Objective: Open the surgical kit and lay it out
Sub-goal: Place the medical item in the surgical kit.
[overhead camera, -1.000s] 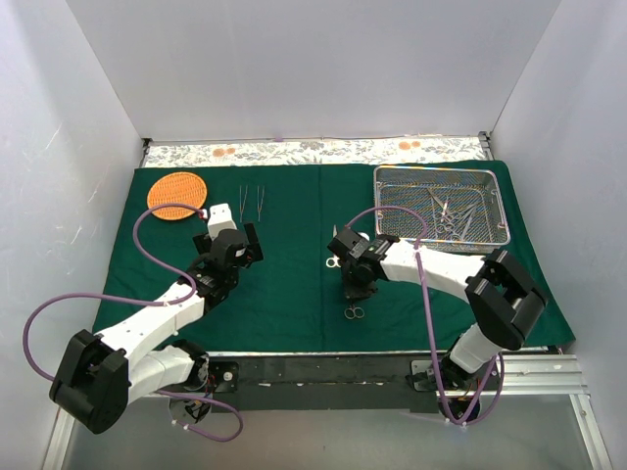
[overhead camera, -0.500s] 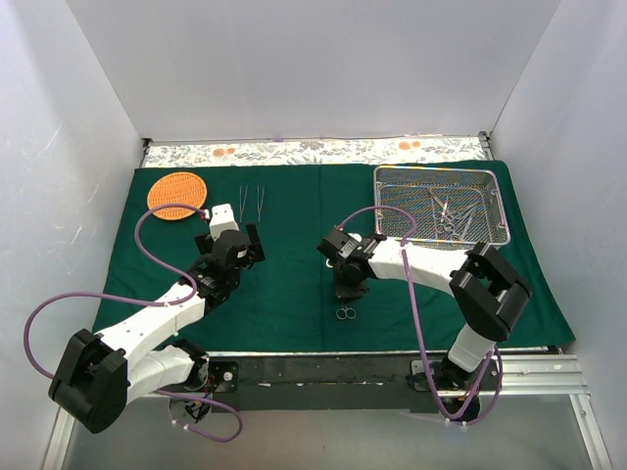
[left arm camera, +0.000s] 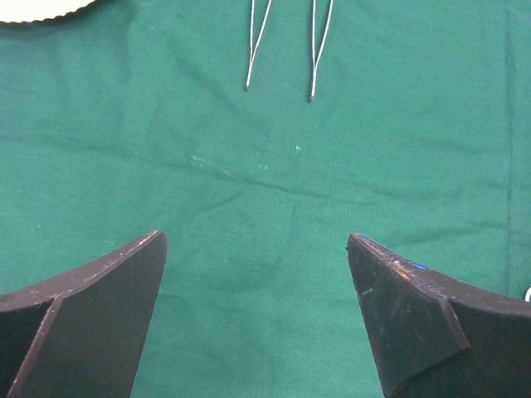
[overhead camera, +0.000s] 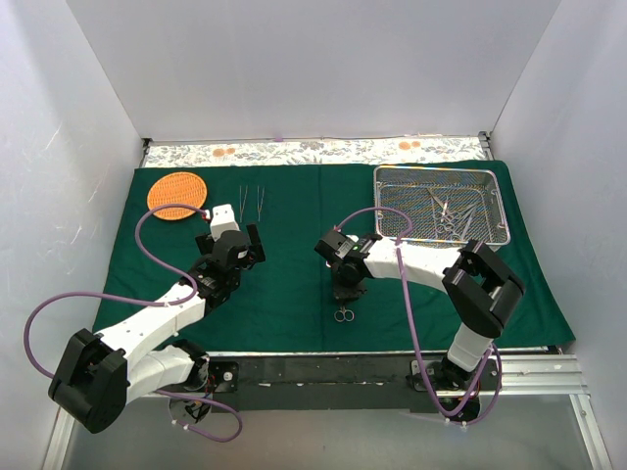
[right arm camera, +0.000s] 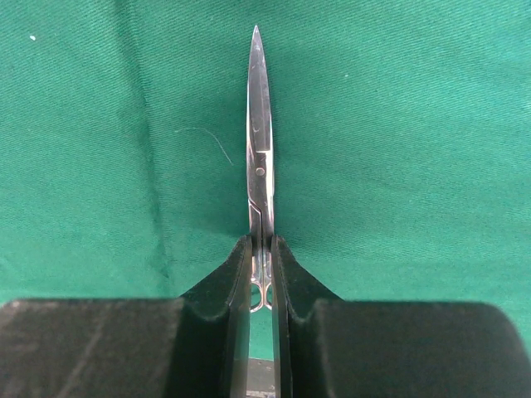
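The dark green cloth lies spread flat over the table. Two thin steel tweezers lie side by side on it at the back left, their tips showing in the left wrist view. The wire-mesh tray stands at the back right with several steel instruments inside. My right gripper is shut on a pair of scissors, blades closed, low over the cloth's middle; the finger rings stick out toward the front. My left gripper hangs open and empty over bare cloth.
A round woven orange mat sits at the back left corner, just left of the tweezers. A floral strip runs along the back edge. White walls close in three sides. The cloth's front edge ends near the arm bases.
My right gripper has carried the scissors a little to the left over the cloth. The left arm has stayed still with its jaws wide.
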Controlling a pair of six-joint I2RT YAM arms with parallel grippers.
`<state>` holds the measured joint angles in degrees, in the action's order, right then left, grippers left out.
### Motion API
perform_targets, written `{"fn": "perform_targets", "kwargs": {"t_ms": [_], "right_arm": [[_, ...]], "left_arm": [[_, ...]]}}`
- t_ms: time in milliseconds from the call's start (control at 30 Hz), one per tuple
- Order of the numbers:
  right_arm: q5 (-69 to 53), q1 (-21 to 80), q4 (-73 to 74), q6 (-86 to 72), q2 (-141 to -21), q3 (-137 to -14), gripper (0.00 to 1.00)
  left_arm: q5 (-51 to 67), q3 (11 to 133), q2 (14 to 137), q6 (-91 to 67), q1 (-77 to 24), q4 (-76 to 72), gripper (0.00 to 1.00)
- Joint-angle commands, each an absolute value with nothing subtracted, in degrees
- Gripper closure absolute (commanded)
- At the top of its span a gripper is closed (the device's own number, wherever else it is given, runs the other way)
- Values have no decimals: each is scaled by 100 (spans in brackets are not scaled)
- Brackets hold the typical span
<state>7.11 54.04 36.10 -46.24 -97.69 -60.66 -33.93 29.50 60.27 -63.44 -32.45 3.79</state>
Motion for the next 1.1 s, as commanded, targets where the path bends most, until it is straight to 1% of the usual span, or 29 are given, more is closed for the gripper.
{"fn": "perform_targets", "kwargs": {"t_ms": [0, 367, 567, 800, 1033, 1067], "right_arm": [[642, 5432, 3639, -4614, -9844, -6293, 84], [694, 5432, 3919, -4684, -10072, -6521, 84], [800, 5414, 4183, -4851, -10204, -6601, 88], [861, 5335, 4105, -5036, -10055, -6460, 89], [896, 5344, 4061, -4984, -10072, -6539, 80], [905, 5344, 4069, -4975, -10081, -6565, 78]], "left_arm": [[-3551, 2892, 5897, -6302, -3270, 255, 10], [-3542, 2874, 5897, -6302, -3296, 255, 10], [-3533, 2865, 5897, -6284, -3322, 237, 10], [-3551, 2865, 5880, -6284, -3349, 237, 10], [-3542, 2857, 5871, -6275, -3340, 237, 10], [-3542, 2865, 5862, -6284, -3349, 237, 10]]}}
